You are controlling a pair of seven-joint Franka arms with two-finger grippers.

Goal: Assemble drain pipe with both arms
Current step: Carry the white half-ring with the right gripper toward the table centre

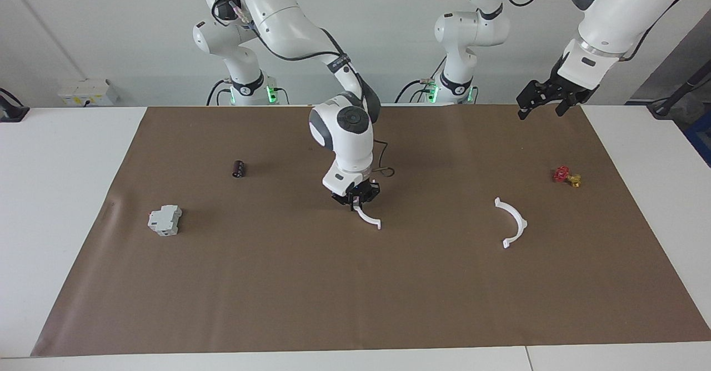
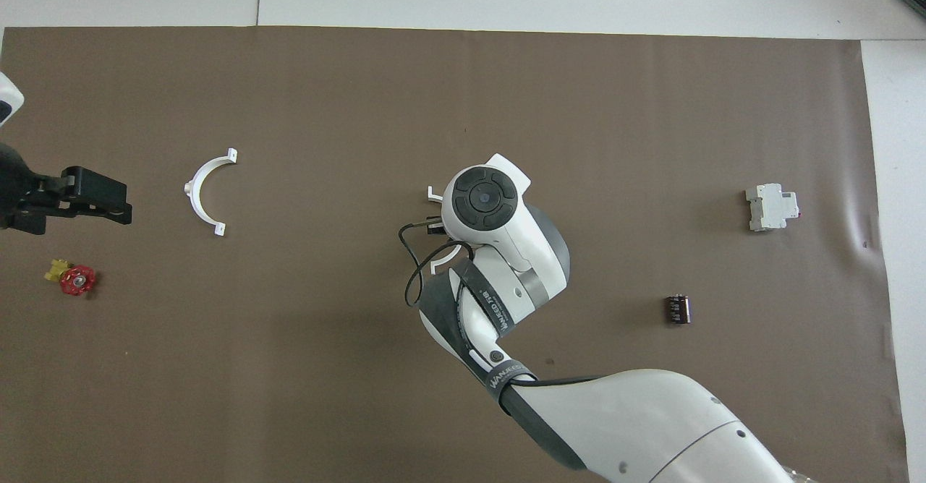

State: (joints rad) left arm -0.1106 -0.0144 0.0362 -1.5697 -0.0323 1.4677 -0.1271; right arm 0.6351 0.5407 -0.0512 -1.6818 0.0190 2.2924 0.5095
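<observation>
The drain pipe is two white half-circle pieces. One half (image 1: 370,219) hangs low over the middle of the brown mat (image 1: 278,282), with my right gripper (image 1: 358,200) shut on the middle of its curve. In the overhead view the right wrist hides most of that half; only its tabbed ends (image 2: 434,194) show. The other half (image 1: 514,222) (image 2: 202,194) lies flat on the mat toward the left arm's end. My left gripper (image 1: 541,110) (image 2: 123,204) is open and holds nothing, raised over the mat's edge at the left arm's end.
A small red and yellow valve (image 1: 565,175) (image 2: 76,279) lies near the loose half, closer to the robots. Toward the right arm's end are a grey boxy block (image 1: 165,220) (image 2: 772,207) and a small black cylinder (image 1: 239,168) (image 2: 678,309).
</observation>
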